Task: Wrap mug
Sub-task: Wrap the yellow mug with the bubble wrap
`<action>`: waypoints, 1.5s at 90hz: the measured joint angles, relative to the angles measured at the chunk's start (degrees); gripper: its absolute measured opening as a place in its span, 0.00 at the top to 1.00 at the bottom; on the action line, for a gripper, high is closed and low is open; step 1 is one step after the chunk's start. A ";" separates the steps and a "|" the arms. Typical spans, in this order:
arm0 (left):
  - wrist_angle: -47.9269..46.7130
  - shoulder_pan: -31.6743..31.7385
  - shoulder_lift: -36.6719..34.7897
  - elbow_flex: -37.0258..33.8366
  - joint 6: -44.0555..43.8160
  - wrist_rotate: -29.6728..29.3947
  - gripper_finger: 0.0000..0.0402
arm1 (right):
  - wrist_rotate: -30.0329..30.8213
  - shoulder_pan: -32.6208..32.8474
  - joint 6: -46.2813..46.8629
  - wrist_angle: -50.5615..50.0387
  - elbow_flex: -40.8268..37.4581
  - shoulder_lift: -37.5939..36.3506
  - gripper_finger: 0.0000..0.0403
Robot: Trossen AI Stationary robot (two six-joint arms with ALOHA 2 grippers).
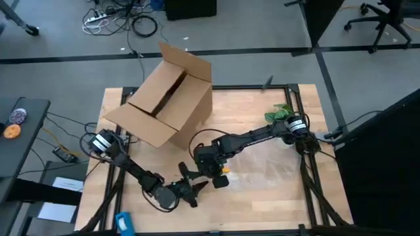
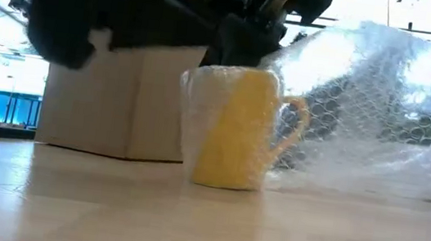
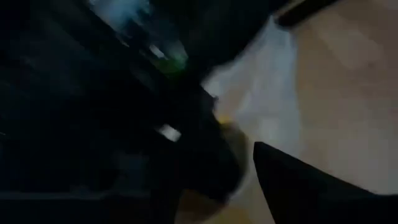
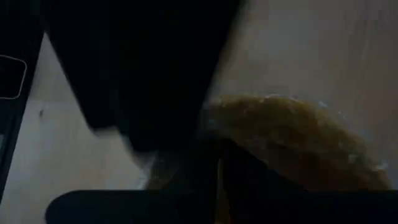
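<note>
The yellow-orange mug (image 2: pixel 239 132) stands upright on its base on the wooden table (image 1: pixel 275 203), handle (image 2: pixel 295 126) toward the right in the low view. A clear bubbled plastic sheet (image 2: pixel 381 116) covers the mug's side and top and spreads over the table behind it. My right gripper (image 1: pixel 213 167) sits right above the mug, shut on the sheet. My left gripper (image 1: pixel 192 181) hovers open just on the near-left of the mug, holding nothing. In the right wrist view the wrapped mug (image 4: pixel 298 143) shows just past the fingers. My right gripper pinches the plastic sheet (image 4: pixel 214 146) between its two fingers, over the mug's top. The fingers (image 2: pixel 246 38) come from above, pointing down. The sheet drapes from there down the mug's side (image 2: pixel 200 110). One layer or several, I cannot tell.
A large open cardboard box (image 1: pixel 167 98) stands upright at the far left of the table. A green object (image 1: pixel 279 113) sits at the far right, by the right arm's base. A blue object (image 1: pixel 123 223) lies at the near left edge. Bare wood is near right.
</note>
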 joint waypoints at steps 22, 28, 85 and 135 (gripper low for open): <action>-5.43 3.98 -0.29 0.07 -9.95 8.72 0.56 | 0.38 -0.64 -0.53 -0.22 -0.20 -0.12 1.00; -5.23 4.27 -0.25 0.05 -9.73 9.20 0.56 | -0.02 -0.60 -0.56 -0.24 -0.20 -0.12 1.00; -17.00 6.62 -0.09 6.65 -12.21 12.05 0.85 | 3.81 -0.73 1.66 -7.57 0.44 -8.75 1.00; -35.65 6.48 -9.01 9.08 -13.05 12.65 0.86 | 0.34 -2.34 1.08 10.43 -13.07 -7.48 1.00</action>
